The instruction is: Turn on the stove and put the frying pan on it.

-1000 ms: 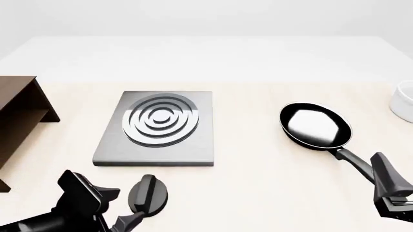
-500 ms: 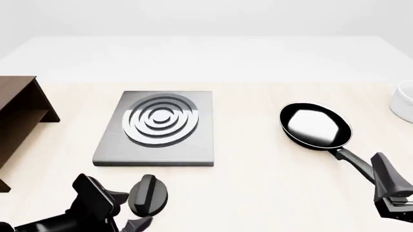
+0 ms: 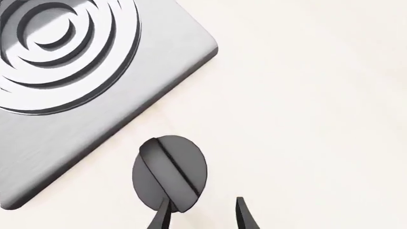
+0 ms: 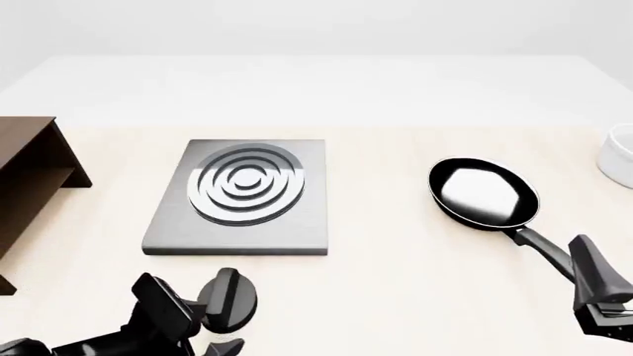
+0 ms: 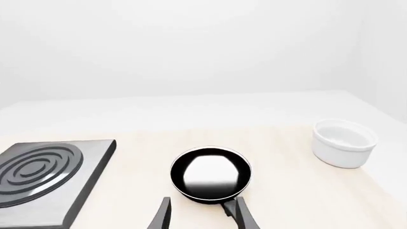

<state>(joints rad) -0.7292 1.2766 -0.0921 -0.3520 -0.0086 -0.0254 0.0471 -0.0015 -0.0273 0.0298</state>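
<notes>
The stove's grey slab (image 4: 237, 196) with its ring burner lies left of centre. Its black oval knob (image 4: 230, 299) sits on the table just in front of it. My left gripper (image 4: 216, 330) is low at the knob's near side, open. In the left wrist view one fingertip (image 3: 160, 217) overlaps the edge of the knob (image 3: 169, 172) and the other stands beside it. The frying pan (image 4: 485, 193) rests to the right, handle (image 4: 539, 248) pointing at my right gripper (image 4: 579, 271). That gripper (image 5: 202, 217) is open, with the handle beyond its fingers.
A white bowl (image 4: 618, 156) stands at the far right edge, also in the right wrist view (image 5: 344, 143). A brown wooden shelf (image 4: 30, 185) occupies the left edge. The stove slab (image 3: 76, 81) lies close beyond the knob.
My left arm has slid to the right, bringing its gripper up against the knob's near side. The right arm, pan and stove have not moved.
</notes>
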